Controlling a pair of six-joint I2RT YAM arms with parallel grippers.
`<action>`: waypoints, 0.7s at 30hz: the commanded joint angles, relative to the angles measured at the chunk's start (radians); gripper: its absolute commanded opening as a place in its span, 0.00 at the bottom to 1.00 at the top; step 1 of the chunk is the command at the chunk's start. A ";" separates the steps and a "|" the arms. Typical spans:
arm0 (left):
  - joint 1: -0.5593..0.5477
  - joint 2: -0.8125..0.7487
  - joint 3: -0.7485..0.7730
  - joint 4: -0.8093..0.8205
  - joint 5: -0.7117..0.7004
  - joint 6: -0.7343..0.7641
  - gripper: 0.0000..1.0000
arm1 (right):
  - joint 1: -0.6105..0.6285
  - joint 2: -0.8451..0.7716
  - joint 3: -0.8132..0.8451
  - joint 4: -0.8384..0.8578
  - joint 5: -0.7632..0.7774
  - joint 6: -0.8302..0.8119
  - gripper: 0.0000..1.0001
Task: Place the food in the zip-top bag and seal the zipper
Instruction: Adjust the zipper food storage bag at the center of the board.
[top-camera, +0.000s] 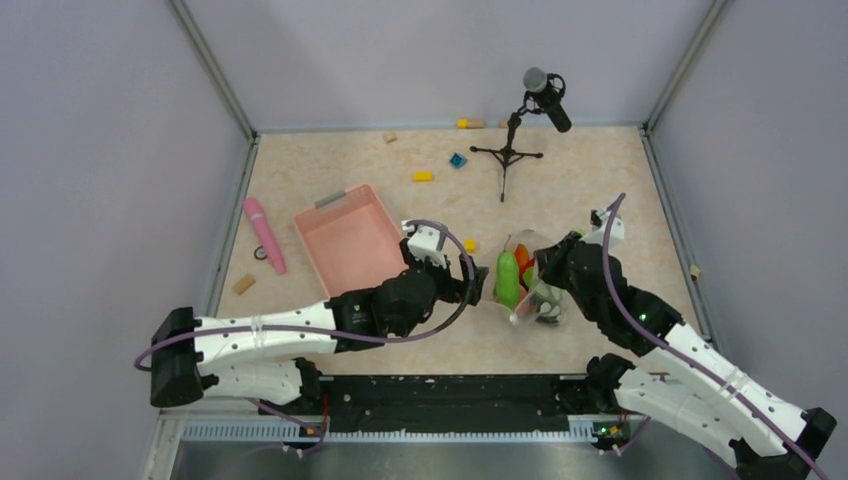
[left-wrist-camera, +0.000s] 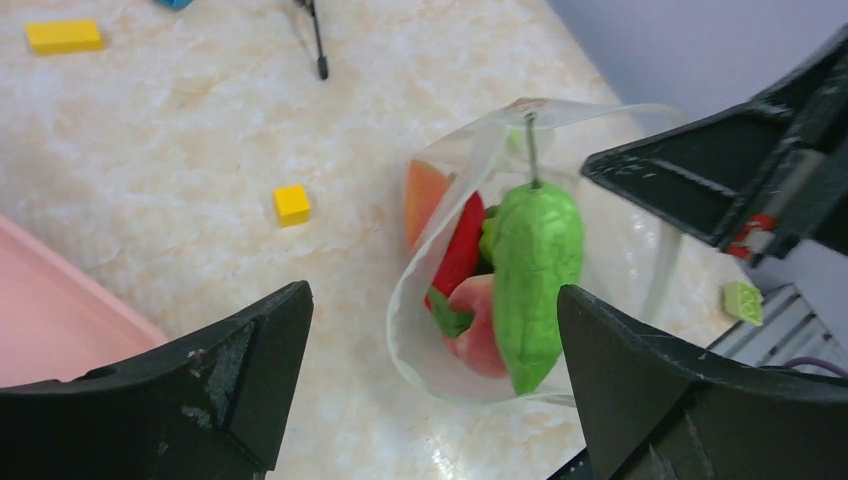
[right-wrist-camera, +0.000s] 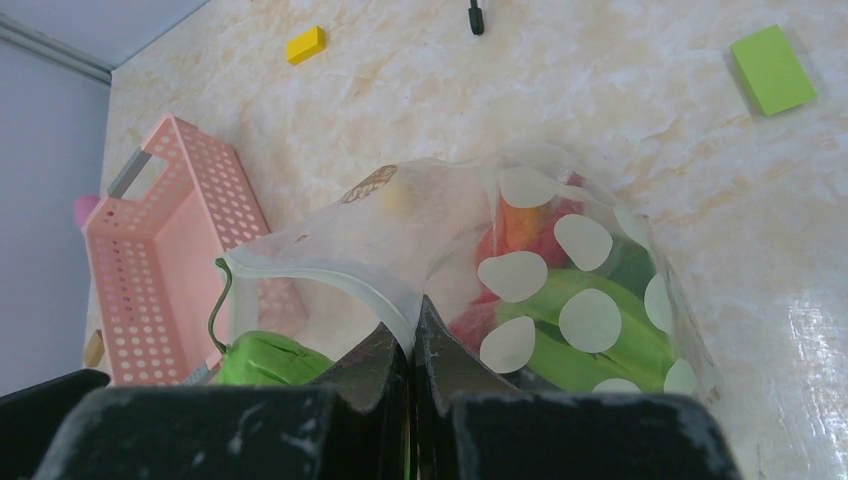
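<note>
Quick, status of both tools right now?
Left tool: open, holding nothing.
Right tool: closed on the mouth edge of the zip-top bag.

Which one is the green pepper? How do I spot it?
Find the big pink basket, then look just to its right for the clear, dotted zip-top bag. The green pepper lies at the bag's mouth, on the basket side. It is the big, bumpy, bright green piece with a thin stem, not smooth and red like the chili beside it.
</note>
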 joint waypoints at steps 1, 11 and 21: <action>0.083 0.042 0.015 -0.147 0.082 -0.129 0.94 | -0.009 -0.017 0.020 0.038 -0.005 -0.006 0.01; 0.192 0.172 0.027 -0.011 0.411 -0.170 0.70 | -0.009 -0.016 0.020 0.040 -0.018 -0.017 0.01; 0.192 0.169 0.091 -0.055 0.400 -0.148 0.00 | -0.009 -0.012 0.037 0.044 -0.047 -0.062 0.00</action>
